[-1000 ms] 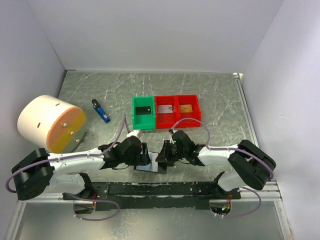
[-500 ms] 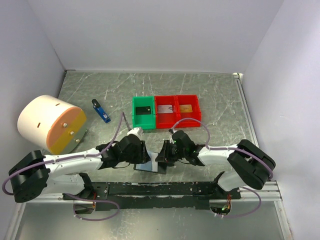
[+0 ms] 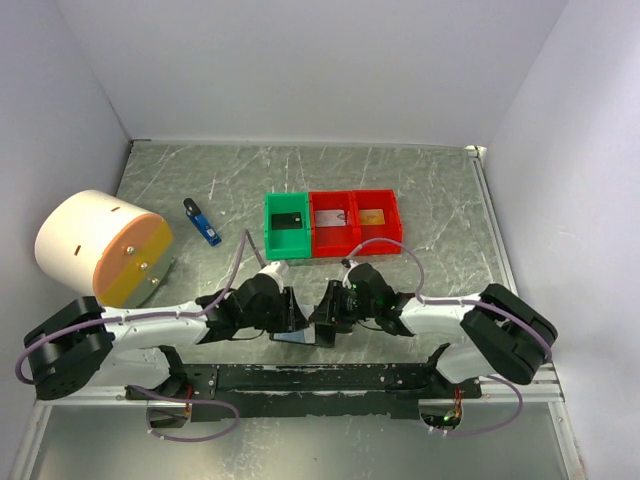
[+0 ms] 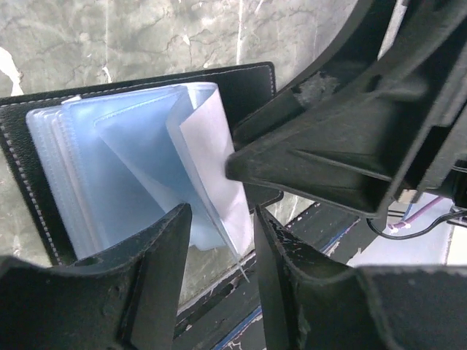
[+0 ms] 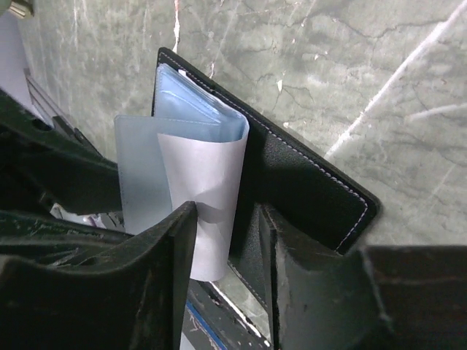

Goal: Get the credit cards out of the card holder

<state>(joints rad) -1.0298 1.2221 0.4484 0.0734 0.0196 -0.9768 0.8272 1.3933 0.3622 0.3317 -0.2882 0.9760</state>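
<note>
Pincers are facing each other over the card holder (image 3: 298,338), which is lying open on the surface (image 3: 440,210) near its front edge, between your two arms. Your left pincer (image 4: 222,248) is sitting at one side of the holder with its fingers partly apart. A bowed pale blue-clear sleeve (image 4: 211,153) is standing in the gap and filling most of it, and I cannot tell whether the fingers are pinching it or only flanking it. Your right pincer (image 5: 228,240) is sitting at the opposite side with its fingers apart. The same sleeve leaf is lying against one finger, while a dark gap is showing before the other. Whether a card is sitting inside that sleeve, I cannot tell.

Farther out, a black credit card (image 3: 288,222) is lying in the green bin (image 3: 268,222). A silvery credit card (image 3: 330,217) and an orange-gold credit card (image 3: 372,218) are lying in the two red bins (image 3: 330,247) touching it in a row.
</note>
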